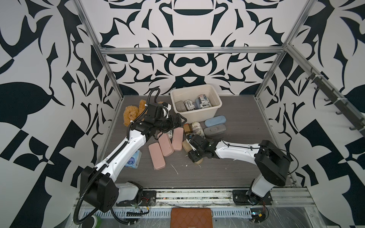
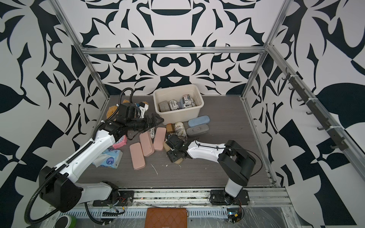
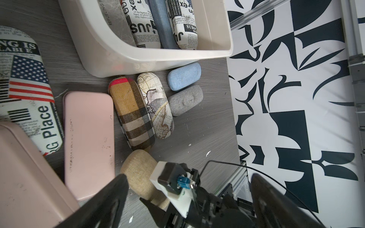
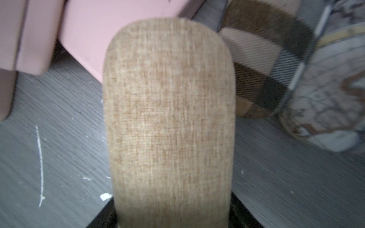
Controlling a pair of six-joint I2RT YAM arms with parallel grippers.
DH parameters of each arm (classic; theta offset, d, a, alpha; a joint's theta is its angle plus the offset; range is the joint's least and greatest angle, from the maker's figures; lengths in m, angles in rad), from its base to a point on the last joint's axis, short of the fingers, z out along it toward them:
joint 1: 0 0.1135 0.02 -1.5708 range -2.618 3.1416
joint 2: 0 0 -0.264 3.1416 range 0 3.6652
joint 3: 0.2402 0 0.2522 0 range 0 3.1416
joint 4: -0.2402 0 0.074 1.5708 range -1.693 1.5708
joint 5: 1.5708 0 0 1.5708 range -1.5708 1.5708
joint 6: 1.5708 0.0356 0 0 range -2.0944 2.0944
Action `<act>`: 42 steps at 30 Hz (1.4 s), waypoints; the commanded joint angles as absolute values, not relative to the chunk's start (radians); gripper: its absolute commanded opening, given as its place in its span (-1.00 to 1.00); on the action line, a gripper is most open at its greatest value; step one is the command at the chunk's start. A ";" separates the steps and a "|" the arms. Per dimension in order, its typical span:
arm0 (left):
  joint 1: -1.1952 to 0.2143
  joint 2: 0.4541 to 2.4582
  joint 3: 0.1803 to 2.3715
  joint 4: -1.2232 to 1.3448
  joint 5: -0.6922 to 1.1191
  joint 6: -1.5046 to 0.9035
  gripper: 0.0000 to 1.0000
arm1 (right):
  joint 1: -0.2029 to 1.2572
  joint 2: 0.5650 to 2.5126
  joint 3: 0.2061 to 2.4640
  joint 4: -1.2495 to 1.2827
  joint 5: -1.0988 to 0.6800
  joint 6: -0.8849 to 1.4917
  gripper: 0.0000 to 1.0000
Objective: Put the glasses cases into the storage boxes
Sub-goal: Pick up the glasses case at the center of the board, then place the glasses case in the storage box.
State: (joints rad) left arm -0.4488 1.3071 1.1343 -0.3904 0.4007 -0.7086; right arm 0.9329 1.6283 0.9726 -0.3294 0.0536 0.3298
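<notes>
Glasses cases lie loose across the grey worktop. Nearest, the right hand is clamped on the tan case, which lies flat with a finger against each long side. Left of it, three pink cases lie side by side. Just beyond, a plaid case and a map-print case touch lengthwise, with a grey case and a light blue case to their right. The left hand hangs by the storage box's near left corner, fingers wide apart and empty. Farthest, the storage box holds a second grey case, a blue case and two newspaper-print cases.
</notes>
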 commanded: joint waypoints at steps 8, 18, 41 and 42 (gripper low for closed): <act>-0.415 1.221 1.138 -0.404 0.362 -0.701 0.98 | 0.917 1.388 1.198 -0.546 0.170 0.268 0.13; -0.402 1.128 1.088 -0.369 0.222 -0.690 0.98 | 0.639 1.692 1.754 -0.510 0.134 0.172 0.13; -0.400 1.043 1.015 -0.354 -0.065 -0.721 0.98 | 0.459 2.502 2.544 -0.713 -0.028 0.295 0.39; -0.400 1.045 1.015 -0.354 -0.064 -0.722 0.98 | 0.459 2.497 2.539 -0.713 -0.030 0.292 0.45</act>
State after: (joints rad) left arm -0.4042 1.0405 1.0092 -0.3599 -0.0654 -0.7170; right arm 0.4637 2.5515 2.5107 -0.7258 -0.0154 0.2695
